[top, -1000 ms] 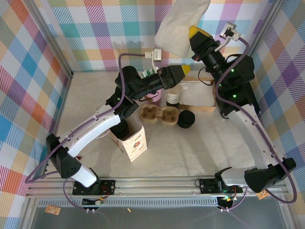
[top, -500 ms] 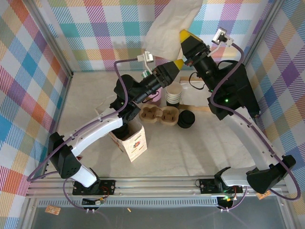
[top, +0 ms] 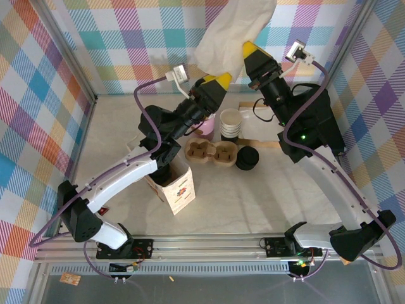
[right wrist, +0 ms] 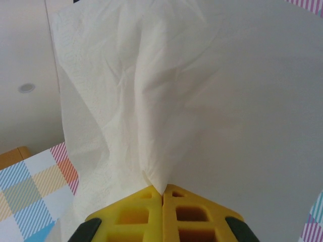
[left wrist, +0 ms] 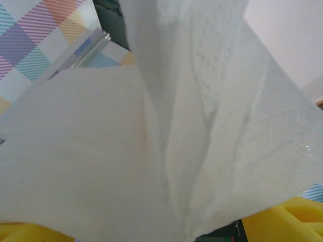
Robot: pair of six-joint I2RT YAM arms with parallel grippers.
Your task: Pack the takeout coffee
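The left arm has moved higher at the white bag [top: 231, 38] since a second ago. Left pincer [top: 218, 80] is open around the bag; right pincer [top: 253, 49] pinches a bag edge, jaws pressed together on the paper. On the counter [top: 266, 196], the capped coffee [top: 247, 158] sits below and nearer than both pincers, slightly closer to the right arm, beside a cardboard carrier [top: 211, 152].

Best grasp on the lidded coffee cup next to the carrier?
Probably take the takeout coffee from above, pinching the round black lid's rim front-to-back: it stands upright, and the cup carrier crowds its left side. The right hand, nearer, is shut on the paper bag.
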